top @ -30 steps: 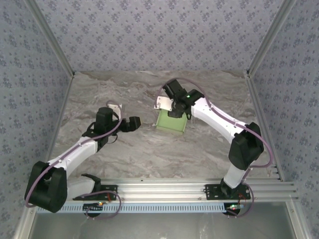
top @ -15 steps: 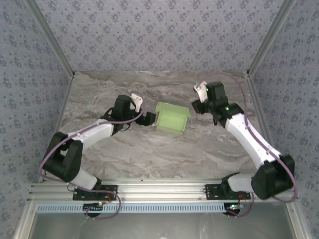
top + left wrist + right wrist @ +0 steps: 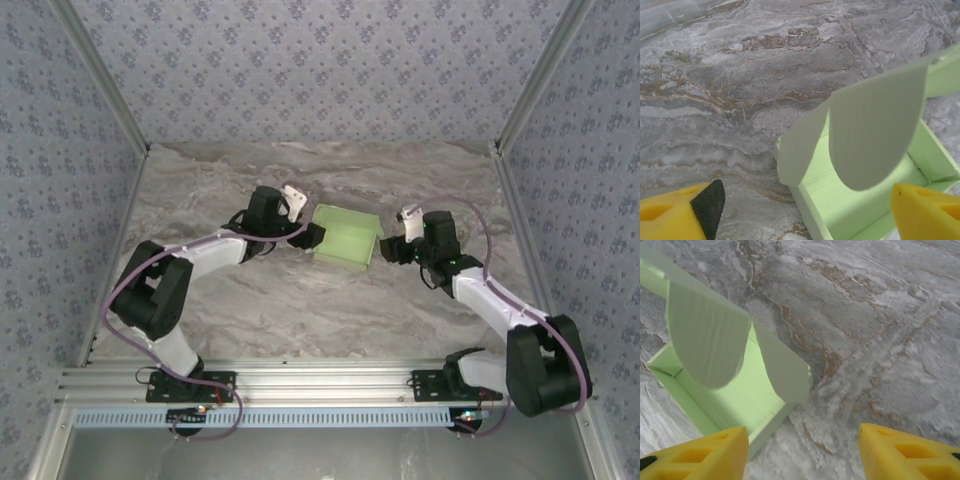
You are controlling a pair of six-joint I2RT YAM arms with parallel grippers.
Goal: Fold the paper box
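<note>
The paper box (image 3: pixel 346 238), pale green card, sits near the middle of the table with its top open and its lid flaps standing up. My left gripper (image 3: pixel 311 236) is at its left end and my right gripper (image 3: pixel 391 250) at its right end. In the left wrist view the box (image 3: pixel 860 200) shows its green inside under a rounded flap (image 3: pixel 875 130). The left gripper (image 3: pixel 805 222) is open, with the box's near corner between its yellow fingers (image 3: pixel 675 215). In the right wrist view the box (image 3: pixel 740 395) lies left of the open right gripper (image 3: pixel 802 455). Its wall is close to the left finger (image 3: pixel 695 455).
The table (image 3: pixel 250 300) is grey-brown marble, closed in by patterned walls (image 3: pixel 60 150) on three sides. An aluminium rail (image 3: pixel 330 385) with both arm bases runs along the near edge. Bare marble lies in front of and behind the box.
My right gripper left the top of the box, swung out to the right and came down beside its right end. My left gripper moved right up to the left end.
</note>
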